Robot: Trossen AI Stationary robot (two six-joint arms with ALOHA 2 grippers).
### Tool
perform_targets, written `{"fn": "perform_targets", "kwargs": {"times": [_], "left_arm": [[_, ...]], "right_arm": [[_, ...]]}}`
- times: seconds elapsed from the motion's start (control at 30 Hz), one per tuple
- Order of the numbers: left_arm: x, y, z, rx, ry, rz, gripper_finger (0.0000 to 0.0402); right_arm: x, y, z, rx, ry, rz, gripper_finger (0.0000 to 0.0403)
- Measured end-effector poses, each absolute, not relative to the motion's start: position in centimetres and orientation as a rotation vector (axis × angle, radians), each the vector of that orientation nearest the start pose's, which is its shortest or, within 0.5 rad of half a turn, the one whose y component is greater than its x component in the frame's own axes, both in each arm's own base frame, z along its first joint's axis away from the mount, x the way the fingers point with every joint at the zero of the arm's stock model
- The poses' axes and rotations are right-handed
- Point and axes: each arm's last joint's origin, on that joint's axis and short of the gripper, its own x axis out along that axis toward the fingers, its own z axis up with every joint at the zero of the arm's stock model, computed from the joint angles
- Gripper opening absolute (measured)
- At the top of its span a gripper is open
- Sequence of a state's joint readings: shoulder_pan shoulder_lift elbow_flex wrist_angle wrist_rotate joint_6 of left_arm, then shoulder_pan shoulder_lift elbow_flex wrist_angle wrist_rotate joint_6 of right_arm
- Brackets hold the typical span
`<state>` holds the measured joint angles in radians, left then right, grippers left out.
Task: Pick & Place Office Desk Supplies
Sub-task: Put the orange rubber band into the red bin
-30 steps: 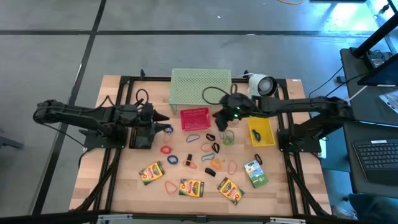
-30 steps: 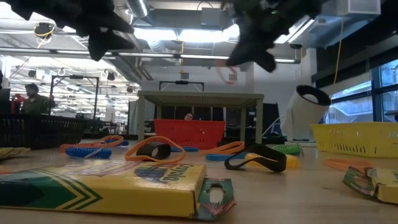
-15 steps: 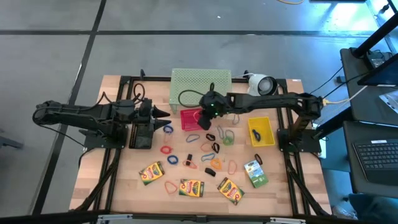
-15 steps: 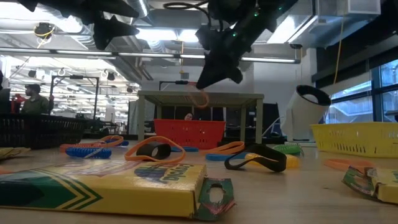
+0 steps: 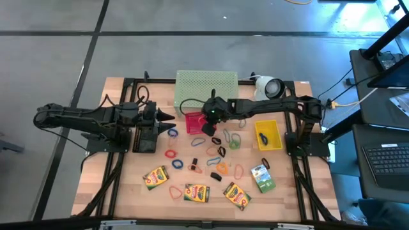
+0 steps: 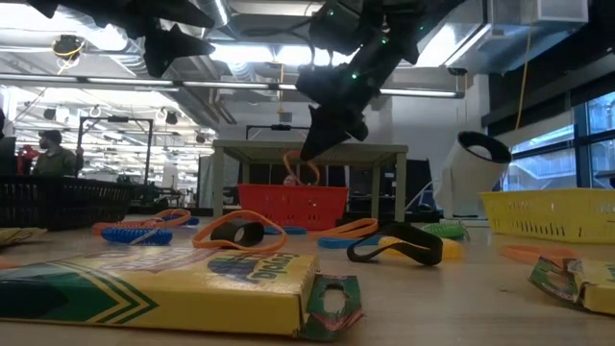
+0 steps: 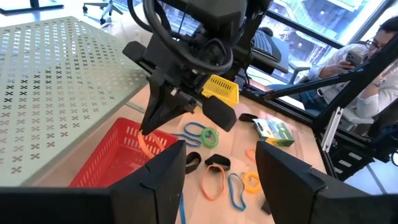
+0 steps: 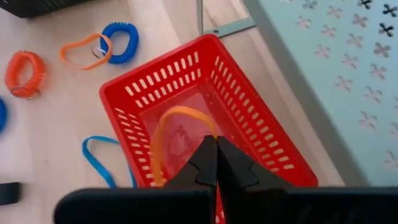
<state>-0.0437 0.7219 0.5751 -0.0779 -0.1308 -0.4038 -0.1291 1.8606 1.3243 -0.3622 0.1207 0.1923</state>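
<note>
My right gripper [image 5: 206, 117] hangs over the red basket [image 5: 200, 122], shut on an orange rubber band [image 8: 163, 140]; the low view shows the gripper [image 6: 322, 144] above the basket [image 6: 293, 205]. My left gripper [image 5: 167, 117] waits open left of the basket, fingers apart in its wrist view [image 7: 221, 150]. Coloured bands and dark clips [image 5: 217, 152] lie flat mid-table. Several yellow-and-green crayon boxes [image 5: 197, 192] lie flat near the near edge. My right gripper pinches the orange rubber band at the top of its loop [image 8: 208, 127] between its two shut fingertips, coming from above and pointing down. The band hangs slack below the fingers [image 6: 303, 168], lifted clear, its lower end above the red basket's inside.
A pale green mesh stand [image 5: 206, 88] and a white round device [image 5: 268, 86] stand at the far edge. A yellow basket [image 5: 268, 134] sits right of the loose bands, a black basket [image 5: 146, 137] under my left arm. People sit beyond the table [image 7: 367, 56].
My right gripper has carried the orange band from above the loose bands toward the table's left, over the red basket, and has come down, staying shut. The band now hangs just above the basket.
</note>
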Motion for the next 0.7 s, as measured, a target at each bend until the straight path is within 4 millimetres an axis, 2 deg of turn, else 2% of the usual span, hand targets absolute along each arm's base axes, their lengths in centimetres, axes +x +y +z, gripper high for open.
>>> {"fn": "perform_targets", "kwargs": {"times": [0.47,0.57,0.7], "left_arm": [[16.7,-0.35,27.98,-0.383,0.204,0.13,0.0191],[16.7,-0.36,27.98,-0.385,0.204,0.13,0.0191],[16.7,-0.36,27.97,-0.386,0.204,0.129,0.0191]], "right_arm": [[39.3,-5.58,20.76,0.134,0.878,-0.318,0.0005],[39.32,-5.51,20.75,0.143,0.879,-0.297,0.0029],[39.33,-5.48,20.75,0.146,0.879,-0.293,0.0084]]}}
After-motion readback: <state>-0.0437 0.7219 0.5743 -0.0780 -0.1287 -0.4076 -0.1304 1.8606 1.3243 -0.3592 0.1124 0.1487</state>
